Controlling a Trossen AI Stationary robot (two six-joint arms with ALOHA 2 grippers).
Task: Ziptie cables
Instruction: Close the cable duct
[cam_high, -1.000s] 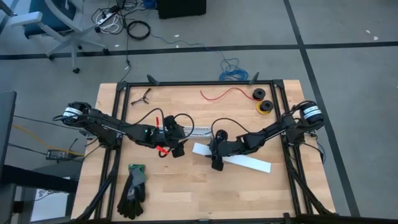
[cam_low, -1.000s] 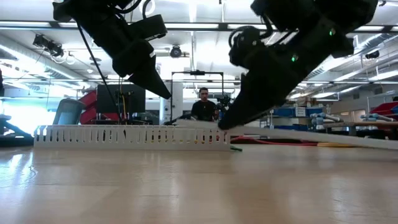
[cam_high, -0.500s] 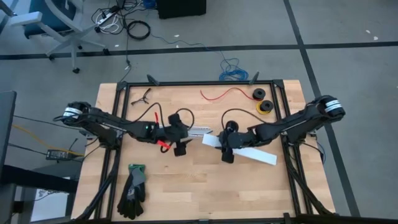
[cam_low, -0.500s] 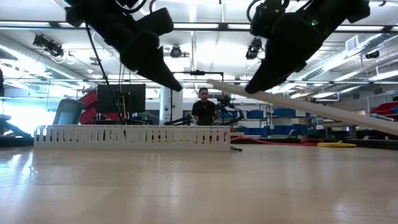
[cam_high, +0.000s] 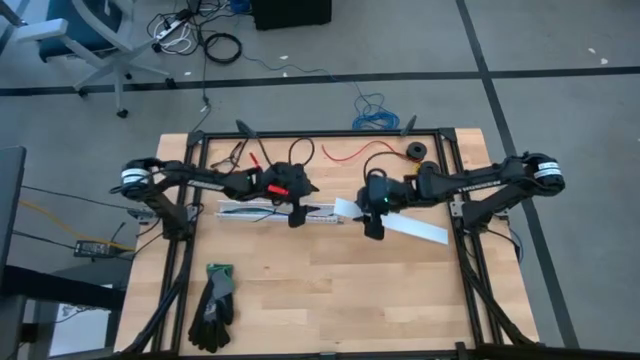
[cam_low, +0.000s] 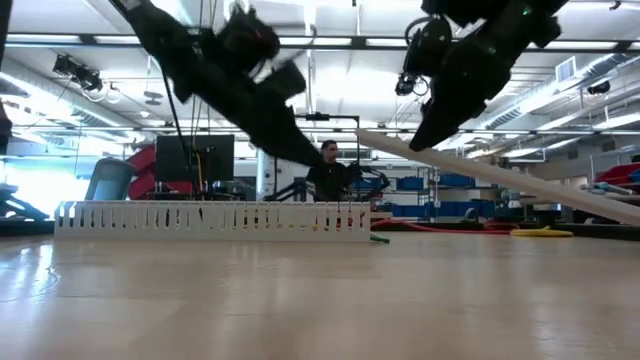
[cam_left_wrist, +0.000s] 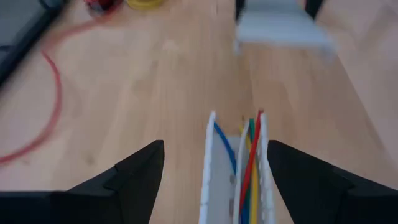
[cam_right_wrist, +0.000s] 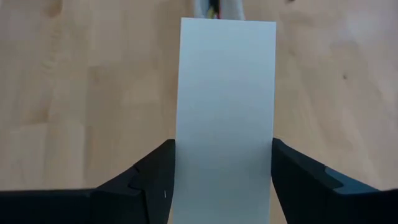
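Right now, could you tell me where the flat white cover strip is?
The white cover strip is right of centre in the high view, held off the table by the right gripper, near the slotted channel.

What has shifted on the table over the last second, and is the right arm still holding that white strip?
The right gripper, still clamped on the flat white cover strip, lifted its near end off the table and carried it toward the table's far side. The left gripper, open and empty, moved the same way and now hangs over the slotted white channel holding the cables. Channel, red wire and gloves stayed put.
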